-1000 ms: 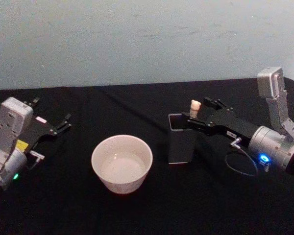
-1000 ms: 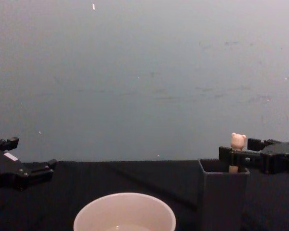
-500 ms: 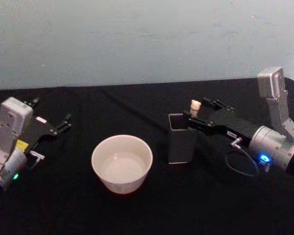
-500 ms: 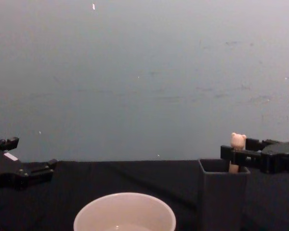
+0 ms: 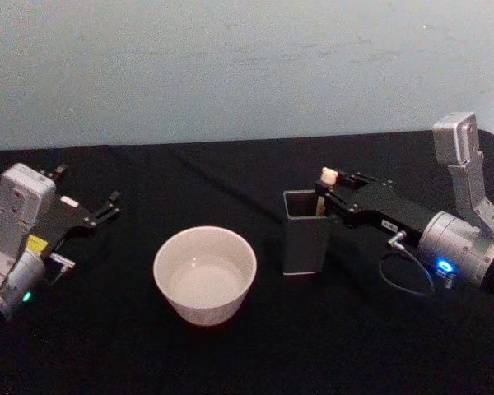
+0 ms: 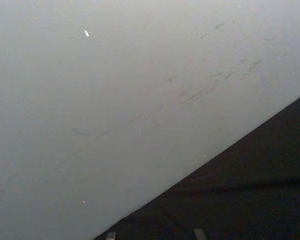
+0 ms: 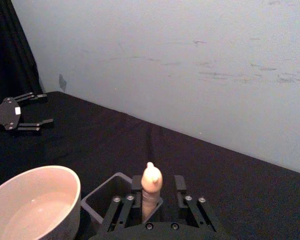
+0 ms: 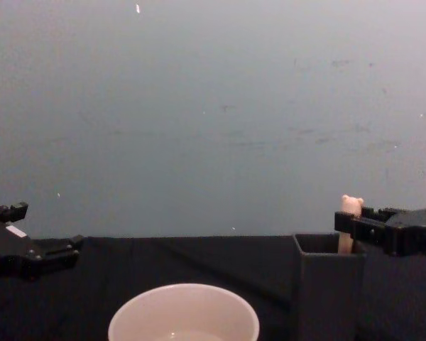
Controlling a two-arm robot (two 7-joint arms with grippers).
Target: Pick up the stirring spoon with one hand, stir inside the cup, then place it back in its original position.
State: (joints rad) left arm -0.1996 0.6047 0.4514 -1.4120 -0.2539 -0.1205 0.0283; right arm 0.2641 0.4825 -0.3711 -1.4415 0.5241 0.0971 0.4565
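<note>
Spoon (image 5: 328, 177) beige, bear-topped, cup (image 5: 199, 311) round, cream, holder (image 5: 305, 247) square

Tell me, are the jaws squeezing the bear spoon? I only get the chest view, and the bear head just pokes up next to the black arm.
Observer: Not squeezing. In the right wrist view the right gripper has its jaws apart, one on each side of the stirring spoon, with a gap showing.
Operator: Is the cup close by?
Observer: In the head view the cup stands apart from the dark holder, to the robot's left of it and nearer the robot.
Operator: What about the other arm?
Observer: The left gripper is parked at the table's left side, jaws open, and a green light glows on its arm.
</note>
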